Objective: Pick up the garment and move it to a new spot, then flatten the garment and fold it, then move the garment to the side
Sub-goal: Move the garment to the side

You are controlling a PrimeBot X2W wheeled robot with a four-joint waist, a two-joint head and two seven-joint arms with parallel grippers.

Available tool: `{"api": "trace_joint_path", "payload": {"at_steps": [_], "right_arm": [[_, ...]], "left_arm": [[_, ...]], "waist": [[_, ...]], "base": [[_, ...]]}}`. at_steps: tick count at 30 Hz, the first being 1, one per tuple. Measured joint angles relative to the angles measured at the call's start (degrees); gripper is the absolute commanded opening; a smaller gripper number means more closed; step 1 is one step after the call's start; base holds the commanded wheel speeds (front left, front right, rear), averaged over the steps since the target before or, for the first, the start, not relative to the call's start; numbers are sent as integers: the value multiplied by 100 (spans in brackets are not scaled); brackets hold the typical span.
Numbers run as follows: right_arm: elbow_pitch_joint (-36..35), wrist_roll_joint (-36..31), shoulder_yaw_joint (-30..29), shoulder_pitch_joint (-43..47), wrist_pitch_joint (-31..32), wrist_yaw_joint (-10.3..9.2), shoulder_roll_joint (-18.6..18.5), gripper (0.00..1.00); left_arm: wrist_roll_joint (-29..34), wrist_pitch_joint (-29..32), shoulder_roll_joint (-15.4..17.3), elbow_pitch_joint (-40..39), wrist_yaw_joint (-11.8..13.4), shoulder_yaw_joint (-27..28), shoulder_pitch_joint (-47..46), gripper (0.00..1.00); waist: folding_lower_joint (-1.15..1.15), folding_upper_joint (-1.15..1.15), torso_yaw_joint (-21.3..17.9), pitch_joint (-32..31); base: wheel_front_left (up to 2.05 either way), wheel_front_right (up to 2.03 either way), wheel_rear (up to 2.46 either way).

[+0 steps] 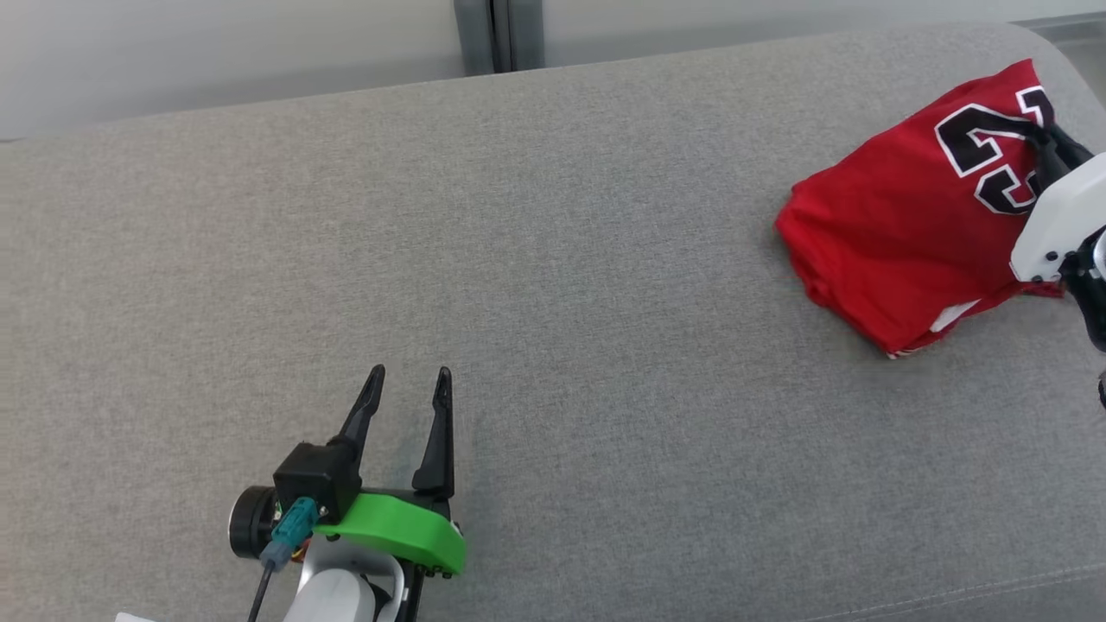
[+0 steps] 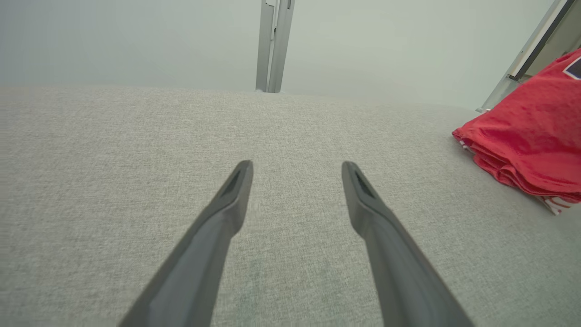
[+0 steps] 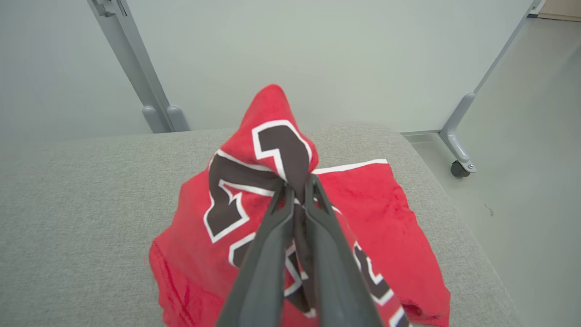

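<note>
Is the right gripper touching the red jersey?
Touching. The right wrist view shows the right gripper shut on a raised fold of the red jersey.

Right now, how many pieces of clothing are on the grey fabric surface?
1: a folded red jersey with black-and-white numerals, at the right end of the grey fabric surface, pinched by the right gripper. More could lie hidden under it.

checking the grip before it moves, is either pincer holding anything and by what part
The right pincer is shut on the red jersey, pinching a raised fold at the black printed number. The left pincer is open and holds nothing.
</note>
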Motion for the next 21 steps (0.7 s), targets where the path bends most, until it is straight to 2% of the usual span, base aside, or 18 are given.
{"api": "trace_joint_path", "payload": {"at_steps": [7,21], "right_arm": [[85,-178,-159,-197,298,-1,-315,0],[224,-579,-653,-380,812,0,-1003,0]], "left_arm": [[-70,0,-1,-31,45,-64,32,100],[-21,0,-1,-96,42,-90,31,100]], "waist": [[0,0,212,-80],[0,0,346,77]], "base": [[0,0,0],[0,0,0]]}}
